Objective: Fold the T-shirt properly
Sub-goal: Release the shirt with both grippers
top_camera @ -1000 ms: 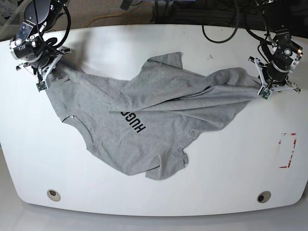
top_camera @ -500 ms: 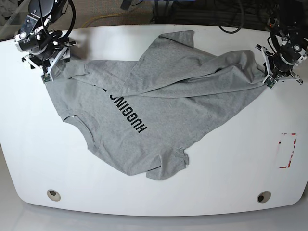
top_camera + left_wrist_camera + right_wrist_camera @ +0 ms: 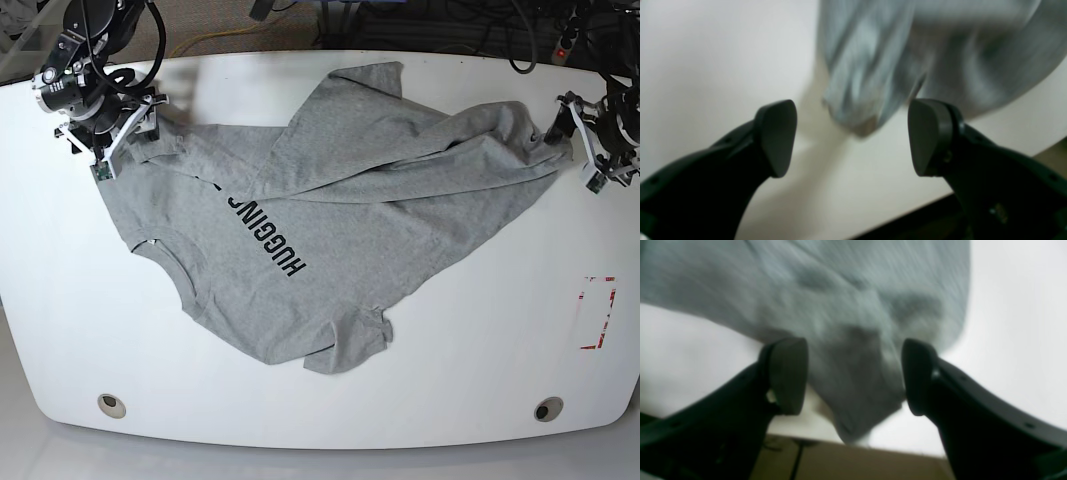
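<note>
The T-shirt is light heather-grey with black lettering and lies rumpled on the white table, one part folded over its upper middle. My left gripper is open just off the shirt's right corner. In the left wrist view the blurred cloth hangs beyond the open gripper, apart from both fingers. My right gripper is open at the shirt's upper left corner. In the right wrist view the gripper stands open with blurred cloth between its spread jaws.
A red-and-white marker lies on the table at the right. Two round holes sit near the front edge. Cables lie behind the table. Both grippers are close to the table's back corners.
Both grippers have opened and let go of the shirt corners. The left gripper has moved right, away from the cloth. The shirt has settled on the table.
</note>
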Tool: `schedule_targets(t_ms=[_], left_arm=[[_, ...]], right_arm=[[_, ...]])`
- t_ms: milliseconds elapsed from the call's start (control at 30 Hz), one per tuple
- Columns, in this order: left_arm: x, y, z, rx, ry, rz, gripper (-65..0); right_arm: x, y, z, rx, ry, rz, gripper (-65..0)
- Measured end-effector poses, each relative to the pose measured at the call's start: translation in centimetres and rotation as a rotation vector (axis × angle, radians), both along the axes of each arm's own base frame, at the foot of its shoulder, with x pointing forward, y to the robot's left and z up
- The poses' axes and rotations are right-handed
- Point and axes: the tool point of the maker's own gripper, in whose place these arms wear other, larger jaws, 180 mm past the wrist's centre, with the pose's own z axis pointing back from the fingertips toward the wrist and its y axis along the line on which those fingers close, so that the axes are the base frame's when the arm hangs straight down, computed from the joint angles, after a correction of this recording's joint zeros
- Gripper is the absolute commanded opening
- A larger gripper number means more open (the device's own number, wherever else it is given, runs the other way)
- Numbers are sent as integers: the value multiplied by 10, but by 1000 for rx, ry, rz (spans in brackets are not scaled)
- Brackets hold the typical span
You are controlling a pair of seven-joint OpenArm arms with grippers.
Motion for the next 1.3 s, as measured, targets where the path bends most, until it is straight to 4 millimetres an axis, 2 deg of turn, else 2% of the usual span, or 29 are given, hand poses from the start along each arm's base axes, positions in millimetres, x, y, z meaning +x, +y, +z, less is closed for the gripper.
schedule_targets(t_ms=[200,333,567,667,833,933,1033,1133,1300], left_arm=[[-2,-18,16,-207,6,48,-156],[4,-9,27,-320,-46,139,-157],[-26,29,-19,-440,15,454,-158],[-36,31,-30,-493,16,525,-158],[-50,20,-46,-527,61,557,-158],[-46,10,-47,-572,41,564,-158],[-41,5,-47,-596,26,568,-158],[-29,1,-44,-622,-5,572,-158],[-11,-6,-47,-684,-30,586,-160]], right_arm=[[7,9,6,54,-37,22,-227],[16,13,10,65,-63,28,-227],[22,14,13,69,-78,28,-227],[26,14,16,68,-91,30,-227],[27,13,16,62,-89,28,-227],[32,14,20,68,-110,32,-227],[34,24,17,71,-99,69,-227],[40,31,20,86,-113,87,-227],[49,27,19,92,-120,76,-227]])
